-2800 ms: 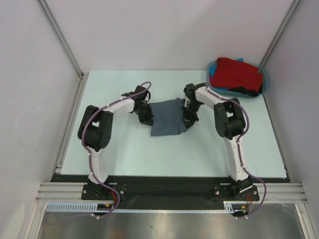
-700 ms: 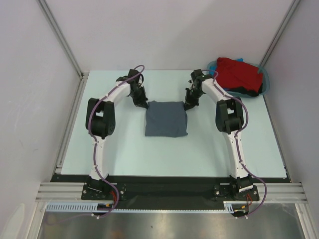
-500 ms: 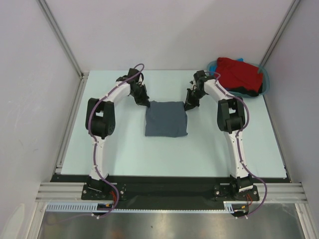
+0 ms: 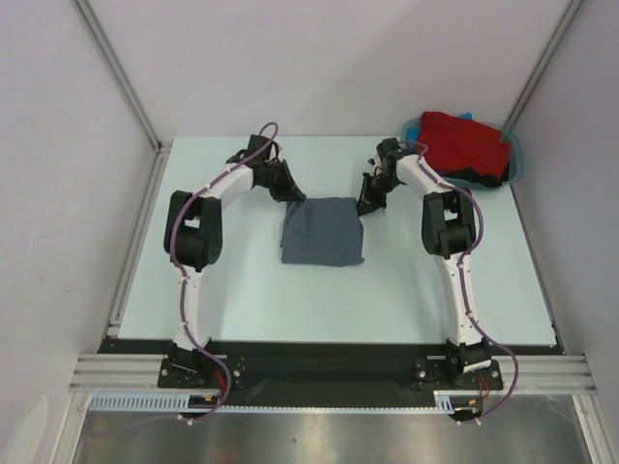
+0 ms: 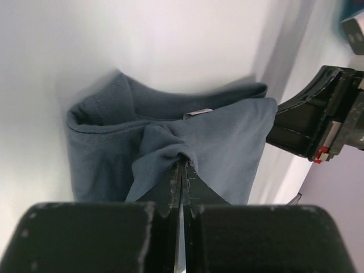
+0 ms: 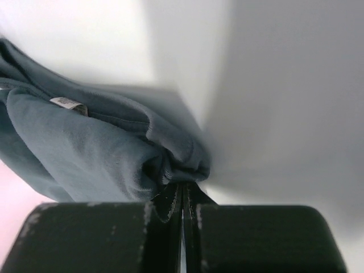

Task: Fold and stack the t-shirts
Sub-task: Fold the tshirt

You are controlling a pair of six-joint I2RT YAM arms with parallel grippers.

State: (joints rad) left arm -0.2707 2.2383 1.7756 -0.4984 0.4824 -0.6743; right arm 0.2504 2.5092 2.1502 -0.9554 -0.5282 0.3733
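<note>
Grey t-shirt (image 4: 322, 234) lies folded flat mid-table (image 4: 242, 280), and I see its two far corners at the jaws. Left gripper (image 5: 183, 166): jaws pressed together, pinching a raised fold at the far-left corner. Right gripper (image 6: 182, 186): jaws likewise closed, nipping the bunched far-right edge. Red t-shirt (image 4: 462, 143) sits in the tub (image 4: 514, 164), far right.

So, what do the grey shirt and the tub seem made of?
The grey shirt looks like soft matte knit cloth: it creases and has a stitched collar. The tub is probably smooth plastic: its thin teal rim keeps a stiff shape.
</note>
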